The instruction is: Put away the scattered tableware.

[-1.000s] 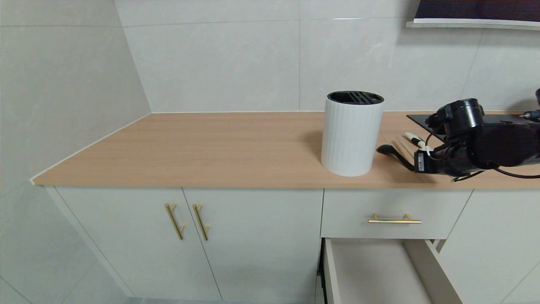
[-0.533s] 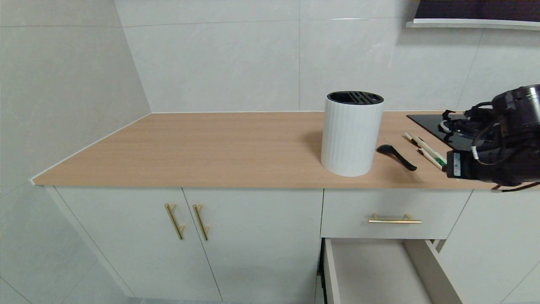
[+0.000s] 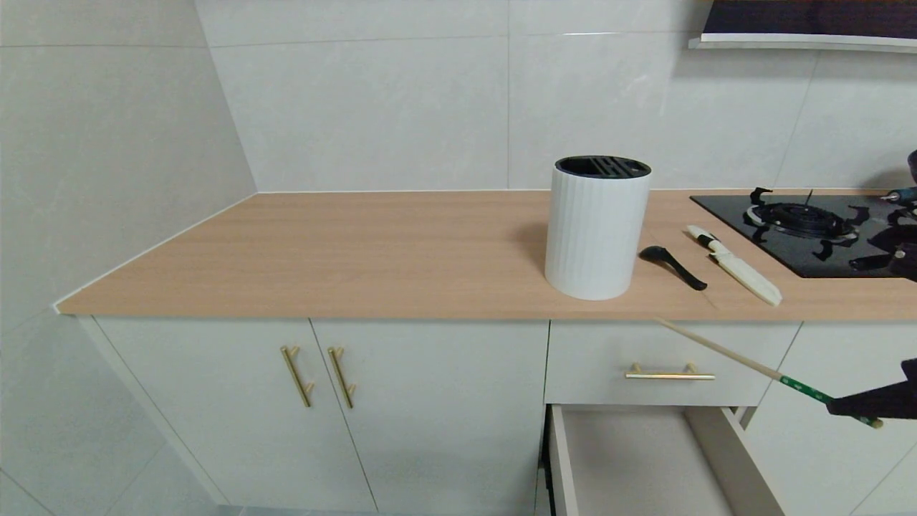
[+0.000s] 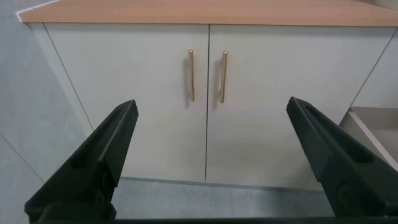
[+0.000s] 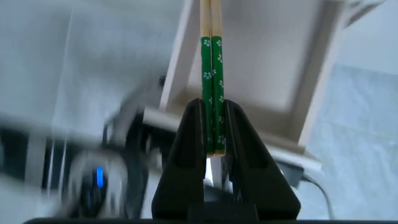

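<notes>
Two chopsticks were pinched in my right gripper above the open drawer; my left gripper gaped wide.

A home kitchen, seen along its counter run.

A long wood-grain surface runs into a corner of pale wall tiles. A black glass gas hob is set into it at the right, under what looks like the edge of an extractor hood. Below are white cabinet doors with slim brass handles and a lower drawer pulled open. On the surface a white ribbed utensil holder stands upright, with a black spoon and a pale knife lying beside it.
</notes>
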You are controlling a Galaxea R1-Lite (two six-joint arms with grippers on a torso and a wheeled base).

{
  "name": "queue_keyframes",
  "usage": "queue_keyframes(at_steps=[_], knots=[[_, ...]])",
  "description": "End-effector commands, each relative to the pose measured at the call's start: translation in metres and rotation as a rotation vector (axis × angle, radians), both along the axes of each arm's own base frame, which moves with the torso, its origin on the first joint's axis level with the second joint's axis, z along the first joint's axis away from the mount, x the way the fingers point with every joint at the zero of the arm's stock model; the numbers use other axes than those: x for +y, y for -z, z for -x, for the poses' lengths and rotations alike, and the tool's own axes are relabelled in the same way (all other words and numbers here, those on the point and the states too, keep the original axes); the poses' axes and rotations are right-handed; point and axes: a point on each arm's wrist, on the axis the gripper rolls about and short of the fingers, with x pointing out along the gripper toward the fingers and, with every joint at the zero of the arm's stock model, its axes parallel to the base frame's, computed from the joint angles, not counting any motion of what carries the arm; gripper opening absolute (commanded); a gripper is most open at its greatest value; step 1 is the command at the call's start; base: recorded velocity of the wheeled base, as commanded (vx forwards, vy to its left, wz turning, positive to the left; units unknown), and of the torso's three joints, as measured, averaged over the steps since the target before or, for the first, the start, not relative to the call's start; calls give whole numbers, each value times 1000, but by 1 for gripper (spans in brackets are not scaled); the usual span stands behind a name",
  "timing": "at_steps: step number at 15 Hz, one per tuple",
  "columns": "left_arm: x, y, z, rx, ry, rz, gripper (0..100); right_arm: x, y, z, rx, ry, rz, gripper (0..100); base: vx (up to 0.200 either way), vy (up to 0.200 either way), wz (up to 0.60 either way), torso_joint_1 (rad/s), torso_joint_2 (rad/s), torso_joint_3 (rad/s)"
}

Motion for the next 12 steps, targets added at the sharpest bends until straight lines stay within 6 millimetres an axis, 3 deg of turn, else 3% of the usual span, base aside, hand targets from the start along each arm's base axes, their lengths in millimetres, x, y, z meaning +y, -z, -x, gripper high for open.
queue_keyframes(at_steps=[1, 9, 12], knots=[[0, 0, 0, -1, 0, 0, 100, 0, -2, 7, -10, -21, -10, 0, 0, 0, 0, 0, 0, 0], [0, 0, 0, 1, 0, 0, 100, 5, 31, -15, 127, -105, 30, 0, 0, 0, 0, 0, 0, 0], [0, 0, 0, 1, 0, 0, 100, 6, 35, -17, 134, -108, 30, 0, 0, 0, 0, -129, 310, 185]])
